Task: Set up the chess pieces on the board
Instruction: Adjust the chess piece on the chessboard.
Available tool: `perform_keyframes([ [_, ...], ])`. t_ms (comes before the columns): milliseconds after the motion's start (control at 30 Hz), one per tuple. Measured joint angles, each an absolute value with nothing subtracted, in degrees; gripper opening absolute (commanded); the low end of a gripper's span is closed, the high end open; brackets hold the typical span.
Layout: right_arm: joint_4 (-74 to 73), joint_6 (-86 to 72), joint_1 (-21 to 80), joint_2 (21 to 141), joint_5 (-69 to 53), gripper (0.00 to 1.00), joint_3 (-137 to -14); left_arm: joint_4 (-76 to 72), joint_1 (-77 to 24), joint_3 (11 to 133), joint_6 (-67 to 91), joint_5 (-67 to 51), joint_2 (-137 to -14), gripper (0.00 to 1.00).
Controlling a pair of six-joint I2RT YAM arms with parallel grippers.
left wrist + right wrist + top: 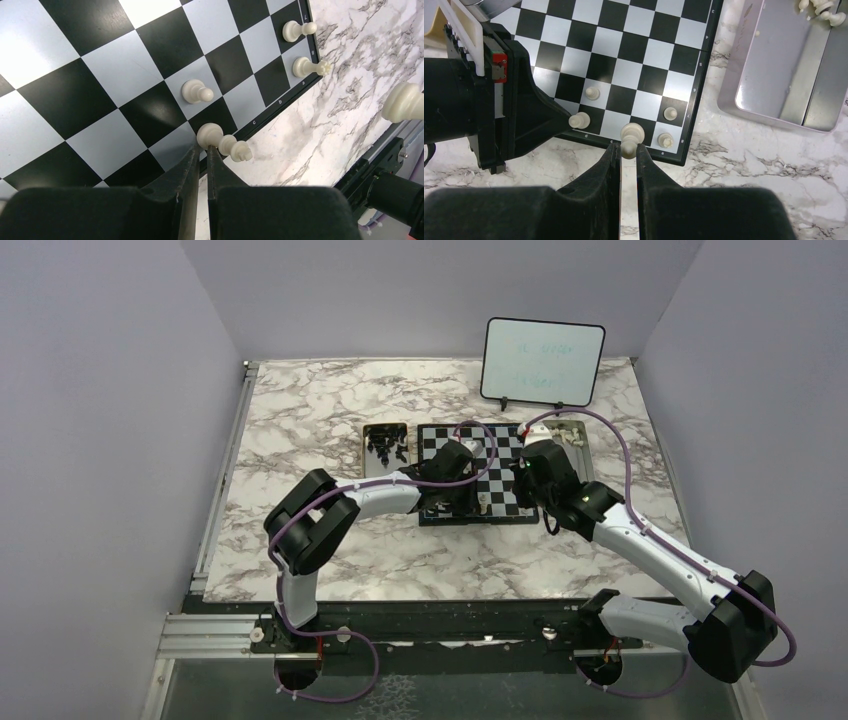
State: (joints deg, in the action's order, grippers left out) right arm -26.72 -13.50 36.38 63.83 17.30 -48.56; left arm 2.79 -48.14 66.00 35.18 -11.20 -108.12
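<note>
Left fingers (190,165), nearly closed, rest against the base of a standing cream chess piece (222,141) at the board's (100,90) 6 o'clock edge. Right fingers (611,165) clamp a second cream piece (630,134) up in the air, at 3 o'clock. Overhead, the arms (380,498) hide both sets of fingers.

Light comes even and fairly bright from above, with soft shadows. The board (125,70) shows a pale sheen under my left wrist. My fingers (611,167) loom black and blurred up close. The whiteboard (543,362) writing seems too faint to read.
</note>
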Motion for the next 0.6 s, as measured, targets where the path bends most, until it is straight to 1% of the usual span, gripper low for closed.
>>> perform_keyframes([
  [600, -26.7, -13.5, 36.4, 63.8, 17.3, 0.09, -48.2, 2.2, -48.7, 66.9, 35.2, -11.6, -109.0, 0.12],
])
